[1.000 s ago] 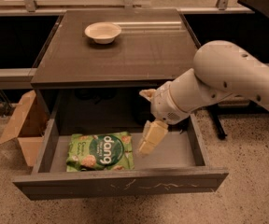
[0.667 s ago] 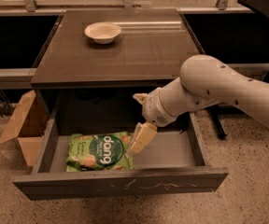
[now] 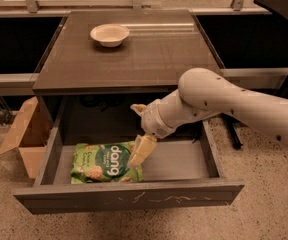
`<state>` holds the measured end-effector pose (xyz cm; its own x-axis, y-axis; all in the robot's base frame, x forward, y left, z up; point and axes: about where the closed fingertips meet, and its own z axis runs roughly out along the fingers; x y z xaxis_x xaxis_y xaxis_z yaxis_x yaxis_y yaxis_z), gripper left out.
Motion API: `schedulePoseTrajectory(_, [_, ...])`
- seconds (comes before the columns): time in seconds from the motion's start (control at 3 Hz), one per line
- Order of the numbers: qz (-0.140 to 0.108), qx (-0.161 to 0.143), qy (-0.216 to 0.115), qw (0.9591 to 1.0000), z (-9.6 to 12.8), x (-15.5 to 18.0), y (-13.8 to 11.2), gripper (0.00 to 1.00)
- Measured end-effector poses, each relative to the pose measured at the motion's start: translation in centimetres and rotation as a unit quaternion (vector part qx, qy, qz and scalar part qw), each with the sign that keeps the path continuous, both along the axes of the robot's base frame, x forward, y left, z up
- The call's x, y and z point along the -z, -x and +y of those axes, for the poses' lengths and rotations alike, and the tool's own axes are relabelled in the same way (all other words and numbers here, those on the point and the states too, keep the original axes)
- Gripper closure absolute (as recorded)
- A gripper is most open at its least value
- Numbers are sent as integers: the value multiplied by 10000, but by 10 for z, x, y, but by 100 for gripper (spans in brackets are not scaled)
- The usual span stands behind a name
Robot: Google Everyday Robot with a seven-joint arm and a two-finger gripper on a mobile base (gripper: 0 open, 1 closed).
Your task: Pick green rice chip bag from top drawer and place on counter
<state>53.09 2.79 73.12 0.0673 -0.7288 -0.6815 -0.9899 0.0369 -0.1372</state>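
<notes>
Reaching into drawer (image 3: 134,199) | gripper (image 3: 138,134) jaws spread, empty | bag (image 3: 104,163) just under lower jaw, ungrasped | left: grip, lift, place on counter (image 3: 154,59) above

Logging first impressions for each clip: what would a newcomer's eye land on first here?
A crinkly bright-green snack bag with white "dang" lettering lies in the left half of the open, shallow dark grey-brown drawer. A bulky white robot arm extends from the right, its pale gripper at the bag's right edge. A small white bowl sits at the back of the glossy dark counter above.
</notes>
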Motion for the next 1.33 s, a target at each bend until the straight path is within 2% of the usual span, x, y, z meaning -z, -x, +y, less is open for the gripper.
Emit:
schedulePoseTrajectory(0.33, [-51,-193,-33,9998,17,11,-5,0])
schedulePoseTrajectory(1.33, [-180,-633,-81,9978,68,49,4,0])
